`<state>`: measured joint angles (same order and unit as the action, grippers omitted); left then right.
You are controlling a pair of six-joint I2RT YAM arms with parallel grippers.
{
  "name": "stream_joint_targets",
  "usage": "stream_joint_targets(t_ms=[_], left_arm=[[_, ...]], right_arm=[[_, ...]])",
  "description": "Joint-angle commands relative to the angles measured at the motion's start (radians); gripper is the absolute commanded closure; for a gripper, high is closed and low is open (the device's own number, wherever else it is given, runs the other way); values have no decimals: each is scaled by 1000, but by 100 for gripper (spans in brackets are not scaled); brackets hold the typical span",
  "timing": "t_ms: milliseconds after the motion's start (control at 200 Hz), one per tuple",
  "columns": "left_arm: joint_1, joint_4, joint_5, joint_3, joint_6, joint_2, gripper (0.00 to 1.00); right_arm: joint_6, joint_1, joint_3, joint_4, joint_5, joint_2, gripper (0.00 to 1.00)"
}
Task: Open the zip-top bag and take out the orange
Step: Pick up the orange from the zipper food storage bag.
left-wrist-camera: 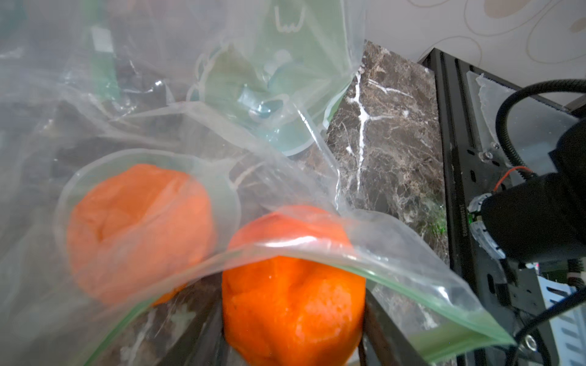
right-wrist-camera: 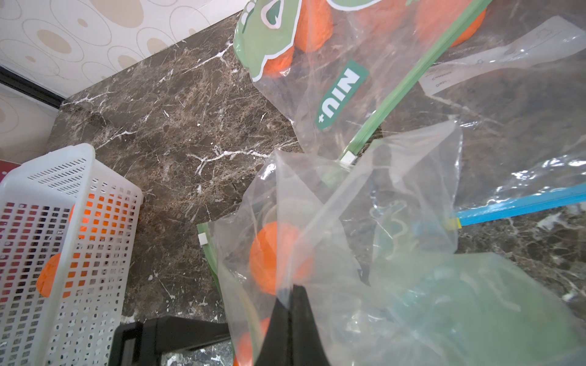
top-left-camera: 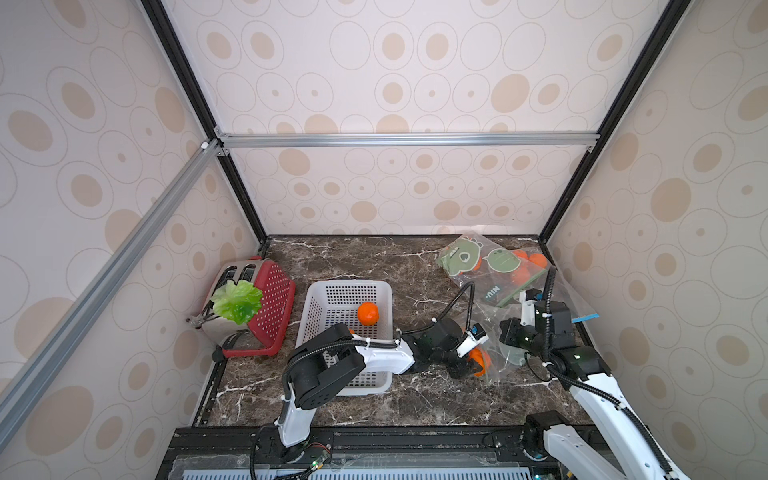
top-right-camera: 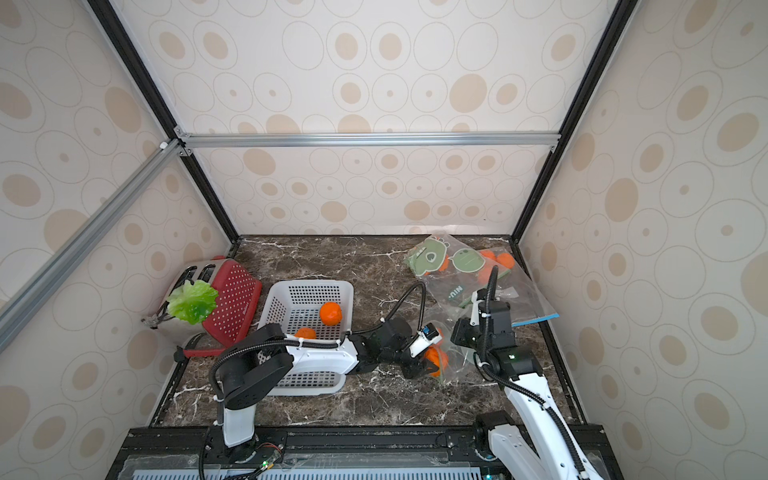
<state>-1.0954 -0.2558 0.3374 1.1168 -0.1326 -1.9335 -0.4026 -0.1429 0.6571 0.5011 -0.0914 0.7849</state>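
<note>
Between the left fingers [left-wrist-camera: 383,329], which grip it on both sides, sits the orange [left-wrist-camera: 291,304], half clear of the mouth of the zip-top bag [left-wrist-camera: 317,247]; beside them the right fingers [right-wrist-camera: 291,320] are pinched shut on the film, I'd guess to steady it against the pull.

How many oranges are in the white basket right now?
2. The far orange lies by the right wall of the white basket; the near orange sits closer to the front, partly hidden behind the left arm. Others could be hidden under that arm.
</note>
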Motion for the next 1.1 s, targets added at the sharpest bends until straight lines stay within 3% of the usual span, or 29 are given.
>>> stream_joint_targets(t_ms=[0,696,906,1097], left_arm=[[-7,110,-60,-8,41,29,73],[32,296,-129,-132,87,319,75],[59,337,-198,-148,66,427,75],[152,396,-342,-194,24,594,75]], right_arm=[[-2,2,-1,16,42,-14,100],[-1,5,-2,15,50,-18,100],[-2,5,-4,15,51,-20,100],[-5,6,-7,13,47,-24,100]])
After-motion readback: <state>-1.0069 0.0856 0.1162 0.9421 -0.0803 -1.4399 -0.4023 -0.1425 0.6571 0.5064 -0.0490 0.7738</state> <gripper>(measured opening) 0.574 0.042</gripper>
